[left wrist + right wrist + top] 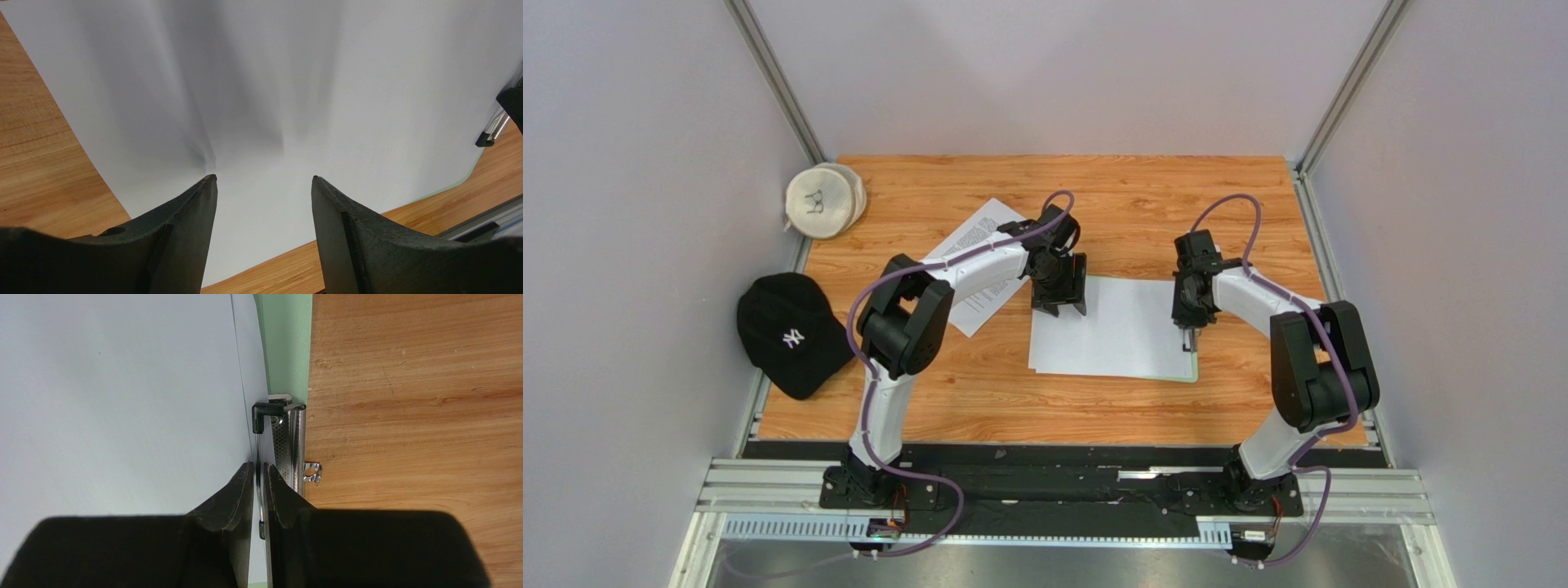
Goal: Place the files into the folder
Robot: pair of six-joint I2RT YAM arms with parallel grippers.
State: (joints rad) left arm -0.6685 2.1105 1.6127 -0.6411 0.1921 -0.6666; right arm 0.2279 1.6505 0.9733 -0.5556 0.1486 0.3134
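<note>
A blank-faced white sheet (1112, 328) lies on the pale green folder (285, 343), whose green edge shows along the sheet's right side. My left gripper (263, 177) is open at the sheet's far left edge. Its fingertips (209, 184) rest on the paper, which creases toward the left tip. My right gripper (258, 467) is shut on the thin wire lever of the folder's metal clip (288, 441) at the right short edge. From above, the left gripper (1059, 300) and right gripper (1187, 343) flank the sheet. A printed file (974, 227) lies on the wood under the left arm.
A black cap (790, 331) sits at the table's left edge, and a white cap (824, 200) lies in the far left corner. Grey walls close in on three sides. A metal rail (1063, 490) runs along the near edge.
</note>
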